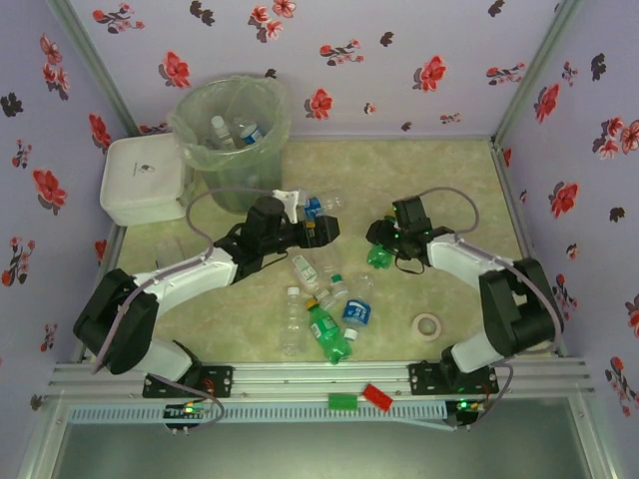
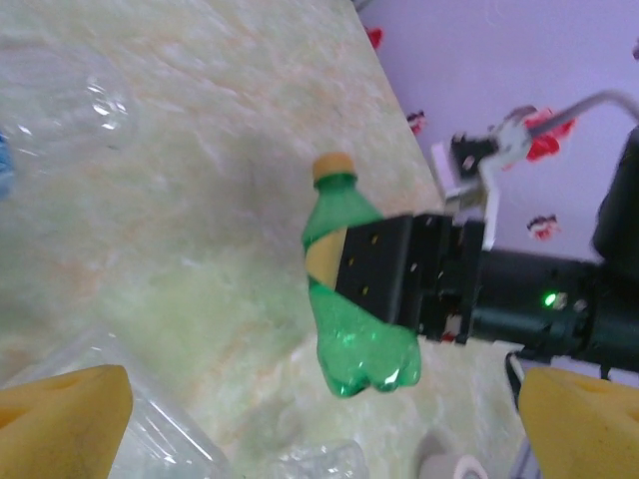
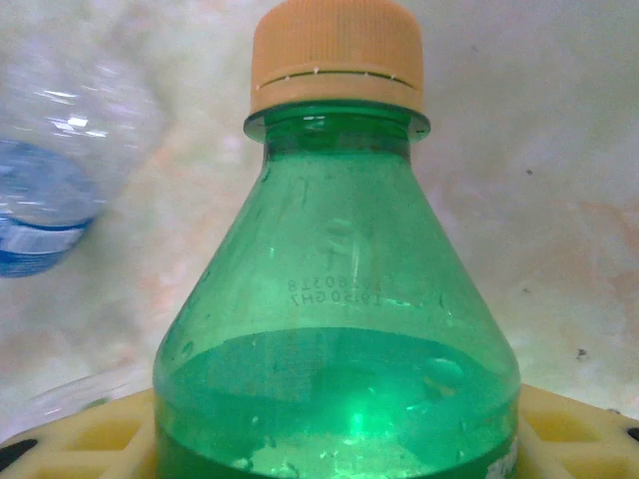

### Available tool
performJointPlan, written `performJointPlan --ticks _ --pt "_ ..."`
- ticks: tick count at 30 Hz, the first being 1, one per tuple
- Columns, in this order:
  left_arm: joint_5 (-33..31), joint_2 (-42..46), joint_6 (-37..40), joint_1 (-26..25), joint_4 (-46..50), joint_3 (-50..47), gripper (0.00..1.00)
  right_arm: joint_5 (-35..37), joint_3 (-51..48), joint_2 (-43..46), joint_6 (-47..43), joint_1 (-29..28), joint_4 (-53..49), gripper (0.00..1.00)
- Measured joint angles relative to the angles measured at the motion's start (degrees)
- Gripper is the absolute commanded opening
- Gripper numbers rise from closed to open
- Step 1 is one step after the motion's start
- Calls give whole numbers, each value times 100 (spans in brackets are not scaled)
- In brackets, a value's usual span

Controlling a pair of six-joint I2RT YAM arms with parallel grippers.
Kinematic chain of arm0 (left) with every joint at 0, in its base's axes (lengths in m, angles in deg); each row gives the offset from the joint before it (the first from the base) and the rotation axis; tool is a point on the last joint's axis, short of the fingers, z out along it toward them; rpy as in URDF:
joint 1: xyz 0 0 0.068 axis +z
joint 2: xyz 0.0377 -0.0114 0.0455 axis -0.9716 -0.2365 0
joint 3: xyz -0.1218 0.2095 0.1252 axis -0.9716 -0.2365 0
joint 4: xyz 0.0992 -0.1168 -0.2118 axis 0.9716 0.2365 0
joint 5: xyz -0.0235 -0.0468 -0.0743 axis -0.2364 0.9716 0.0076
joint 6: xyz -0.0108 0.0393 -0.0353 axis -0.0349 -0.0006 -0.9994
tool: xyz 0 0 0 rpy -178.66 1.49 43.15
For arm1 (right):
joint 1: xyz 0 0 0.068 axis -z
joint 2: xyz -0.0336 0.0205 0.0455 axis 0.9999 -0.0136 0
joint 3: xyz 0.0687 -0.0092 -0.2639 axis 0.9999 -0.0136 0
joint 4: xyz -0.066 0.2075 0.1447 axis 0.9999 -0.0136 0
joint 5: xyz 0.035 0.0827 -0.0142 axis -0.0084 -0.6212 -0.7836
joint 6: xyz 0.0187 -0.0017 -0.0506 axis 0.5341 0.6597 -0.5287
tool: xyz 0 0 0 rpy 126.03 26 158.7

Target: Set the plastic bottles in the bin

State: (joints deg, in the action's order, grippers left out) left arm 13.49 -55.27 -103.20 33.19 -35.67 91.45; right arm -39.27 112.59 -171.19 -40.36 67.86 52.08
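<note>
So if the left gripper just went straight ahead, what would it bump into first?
Probably the green bottle held by the right gripper. Depth is unclear.

**Tabletop:** pale green marbled table surface [image 1: 469,190], enclosed by lilac walls printed with red flowers.

**Upper left of frame:** tall round grey-green bin lined with a clear plastic bag [image 1: 205,160], with clear plastic bottles lying inside it [image 1: 250,133]. A white square lidded box [image 1: 145,180] stands just beside the bin, on its left.

**Centre:** left gripper [image 1: 325,228]. A clear plastic bottle with a blue label [image 1: 316,208] lies close above it in the frame.

**Right of centre:** right gripper [image 1: 383,246], with a green plastic bottle [image 1: 379,258] between its fingers.

**Lower centre:** a loose cluster of bottles.
- Green bottle.
- Clear bottle with a blue label and white cap [image 1: 356,312].
- Several plain clear bottles [image 1: 292,321].

**Lower right:** pale roll of tape [image 1: 429,325], lying flat and apart from the cluster.

**Bottom edge:** small green block [image 1: 342,400] and small red block [image 1: 377,395] on the metal rail [image 1: 300,379].
</note>
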Motion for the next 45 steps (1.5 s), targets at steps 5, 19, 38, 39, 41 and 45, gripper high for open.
performJointPlan --ticks 5,19,38,39,41,45 --pt "181 0 149 -188 -107 -61 100 -289 31 662 2 0 0 43" --pt "721 -313 579 -728 -640 291 100 -1097 343 1102 826 -275 481 44" --pt "566 -920 732 -772 -608 859 79 -1093 317 1263 1316 -463 949 46" --pt "514 -922 730 -769 -588 885 83 -1073 286 1263 1353 -470 1012 46" --pt "433 -922 734 -769 -570 929 85 -1045 190 1263 1447 -501 1126 46" --pt "273 -929 748 -772 -466 960 79 -909 -2 1290 1631 -525 1344 47"
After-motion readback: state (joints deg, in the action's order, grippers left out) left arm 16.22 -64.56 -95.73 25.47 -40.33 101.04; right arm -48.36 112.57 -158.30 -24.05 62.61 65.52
